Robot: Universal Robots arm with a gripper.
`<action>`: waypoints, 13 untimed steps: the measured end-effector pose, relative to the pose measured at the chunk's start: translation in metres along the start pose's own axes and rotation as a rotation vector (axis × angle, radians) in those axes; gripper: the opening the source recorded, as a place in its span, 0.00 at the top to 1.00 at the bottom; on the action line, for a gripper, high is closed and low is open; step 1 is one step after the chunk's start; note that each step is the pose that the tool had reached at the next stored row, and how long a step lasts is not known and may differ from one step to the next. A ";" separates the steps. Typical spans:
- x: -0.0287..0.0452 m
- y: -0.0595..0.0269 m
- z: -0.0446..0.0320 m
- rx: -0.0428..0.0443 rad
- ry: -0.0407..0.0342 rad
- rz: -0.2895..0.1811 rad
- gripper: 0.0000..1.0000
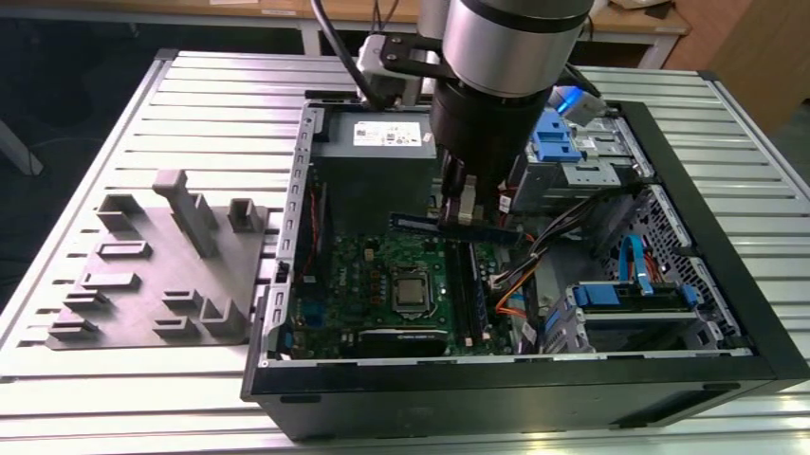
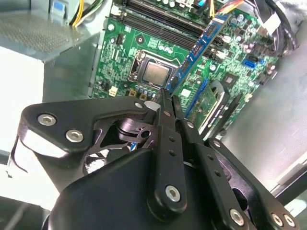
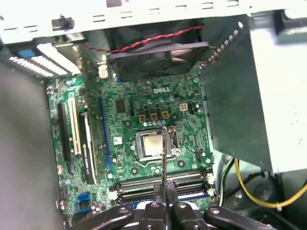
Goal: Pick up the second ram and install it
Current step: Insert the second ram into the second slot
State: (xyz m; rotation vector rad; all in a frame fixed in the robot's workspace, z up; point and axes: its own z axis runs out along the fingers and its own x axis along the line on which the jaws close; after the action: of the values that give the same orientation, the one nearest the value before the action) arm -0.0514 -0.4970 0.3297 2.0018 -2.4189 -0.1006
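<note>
The second ram (image 1: pixel 418 224) is a narrow blue-green stick, and my gripper (image 1: pixel 458 210) is shut on it. It hangs level well above the green motherboard (image 1: pixel 367 270), over the far end of the long black memory slots (image 1: pixel 466 294), and in the exterior view it lies across their line. In the second wrist view the ram (image 2: pixel 201 43) reaches out from the gripper (image 2: pixel 165 98) over the board. In the first wrist view I see the ram (image 3: pixel 164 153) edge-on as a thin line above the slots (image 3: pixel 163 181), with the gripper (image 3: pixel 165 191) below it.
The open computer case (image 1: pixel 708 284) stands on a slatted table. The grey power supply (image 1: pixel 374 156) is just behind the ram. The processor socket (image 1: pixel 412 292) sits beside the slots, and cables (image 1: pixel 532 270) and drive cages (image 1: pixel 633 294) crowd the exterior view's right. A grey parts fixture (image 1: pixel 165 265) lies at its left.
</note>
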 end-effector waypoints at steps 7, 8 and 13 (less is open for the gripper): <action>0.0000 0.0000 0.0004 0.0051 -0.0063 0.127 0.90; 0.0000 0.0000 0.0004 0.0058 -0.0071 0.145 0.90; 0.0000 0.0000 0.0007 0.0096 -0.0117 0.236 0.90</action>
State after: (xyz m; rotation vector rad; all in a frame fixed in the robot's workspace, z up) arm -0.0514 -0.4970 0.3290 1.7060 -2.6448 -0.1002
